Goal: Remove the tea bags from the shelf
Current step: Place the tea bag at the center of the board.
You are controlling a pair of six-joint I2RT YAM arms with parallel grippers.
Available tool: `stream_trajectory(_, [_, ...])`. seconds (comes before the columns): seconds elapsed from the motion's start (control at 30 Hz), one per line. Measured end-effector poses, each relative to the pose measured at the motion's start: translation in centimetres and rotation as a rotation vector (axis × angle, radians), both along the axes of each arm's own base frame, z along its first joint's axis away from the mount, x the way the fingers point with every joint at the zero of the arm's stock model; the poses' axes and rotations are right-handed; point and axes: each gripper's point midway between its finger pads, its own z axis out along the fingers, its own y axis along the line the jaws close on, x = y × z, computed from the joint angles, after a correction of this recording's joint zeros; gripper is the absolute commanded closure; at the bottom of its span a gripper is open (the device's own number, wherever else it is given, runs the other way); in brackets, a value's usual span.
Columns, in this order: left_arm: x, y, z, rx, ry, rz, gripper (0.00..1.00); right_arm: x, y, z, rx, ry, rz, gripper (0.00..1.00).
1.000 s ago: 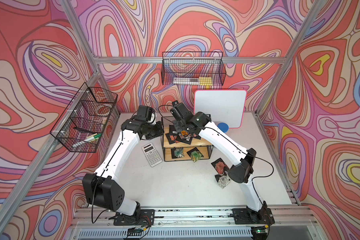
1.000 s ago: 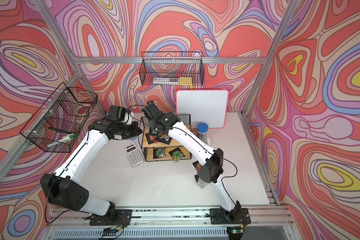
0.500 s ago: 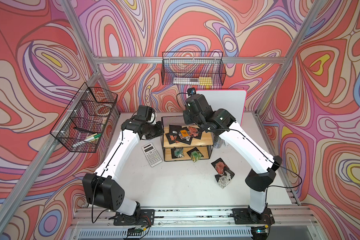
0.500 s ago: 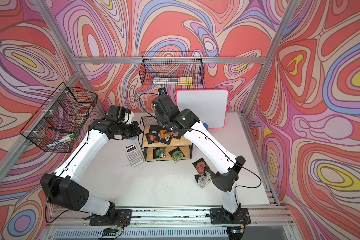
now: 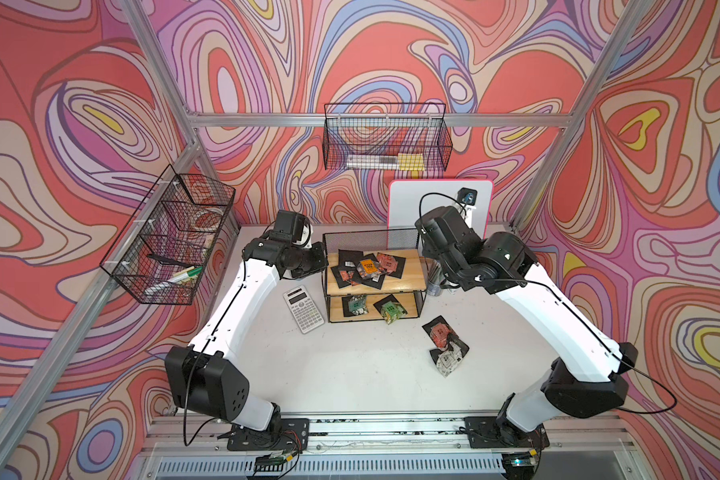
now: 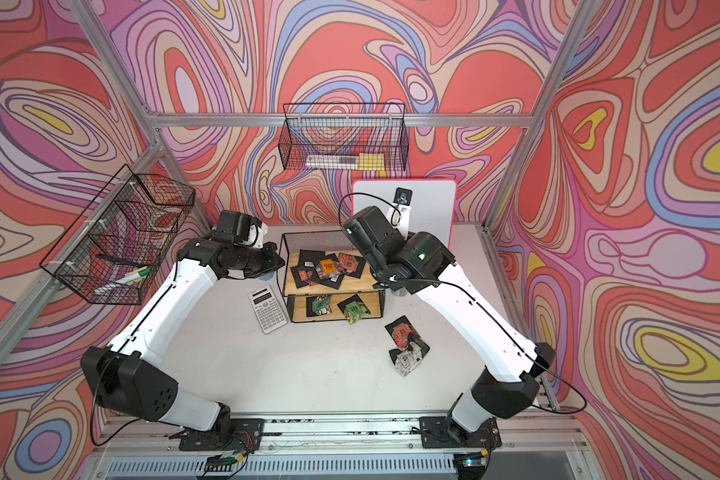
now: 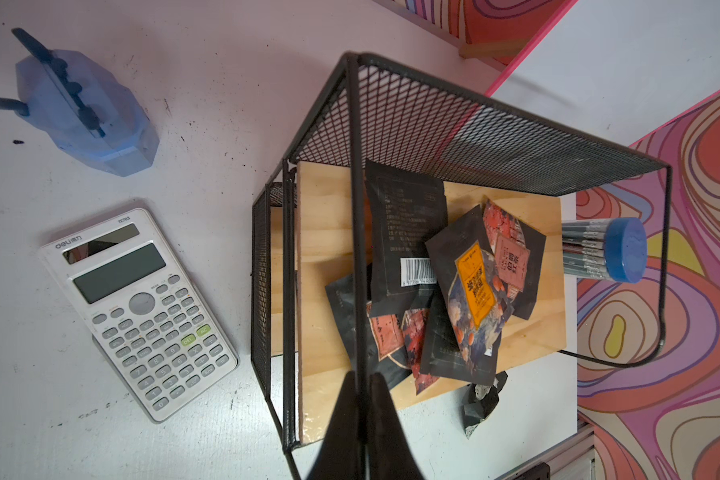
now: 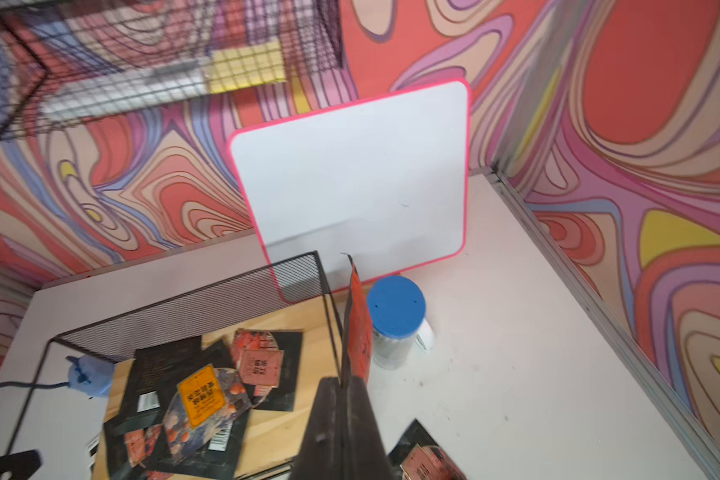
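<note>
— What does the shelf (image 5: 408,272) hold?
— It stands near the middle of the table's (image 5: 350,374) back edge. On its top board lies a loose, overlapping heap of tea bags (image 5: 366,268), mostly black with red and orange panels. On the lower board two green tea bags (image 5: 391,309) lie side by side near the front.

— And the other holders?
— The basket on the back wall (image 5: 337,141) has a yellow pad (image 5: 410,161) and a long pale item I cannot make out. The basket on the left wall (image 5: 150,249) has a green-capped marker (image 5: 186,275). A jar (image 8: 395,316) with a blue lid and pencils inside stands just beside the shelf's right end.

— The hands?
— The left hand (image 7: 362,386) is clamped tight on the shelf's black wire frame at its left end. The right hand (image 8: 344,386) is pinched closed on a red tea bag (image 8: 358,328), which sticks up edge-on between the shelf's right end and the jar.

— Any bags off the shelf?
— A small pile (image 5: 445,343) lies on the table in front of the shelf's right end.

— What differs from a second ago?
— Then the right arm reached over the top board, with its hand down at the heap. Now it is up and to the right of the shelf. The left arm, the shelf and the small pile are unchanged.
</note>
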Motion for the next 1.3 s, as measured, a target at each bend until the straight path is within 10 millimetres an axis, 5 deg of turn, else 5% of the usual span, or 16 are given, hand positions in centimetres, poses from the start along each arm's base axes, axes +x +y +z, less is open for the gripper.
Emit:
stream_trajectory(0.27, [0.0,0.0,0.0,0.0,0.0,0.0,1.0,-4.3,-6.8,-14.6,0.057,0.366,-0.218,1.0])
stream_trajectory(0.57, [0.0,0.0,0.0,0.0,0.0,0.001,1.0,-9.6,-7.4,-23.1,0.173,0.601,-0.256,1.0])
stream_trajectory(0.87, [0.0,0.0,0.0,0.0,0.001,0.001,1.0,-10.3,-6.4,-25.8,0.229,0.67,-0.243,1.0])
stream_trajectory(1.3, [0.0,0.0,0.0,0.0,0.001,0.001,1.0,-6.9,-3.8,-28.6,0.245,0.676,-0.214,1.0])
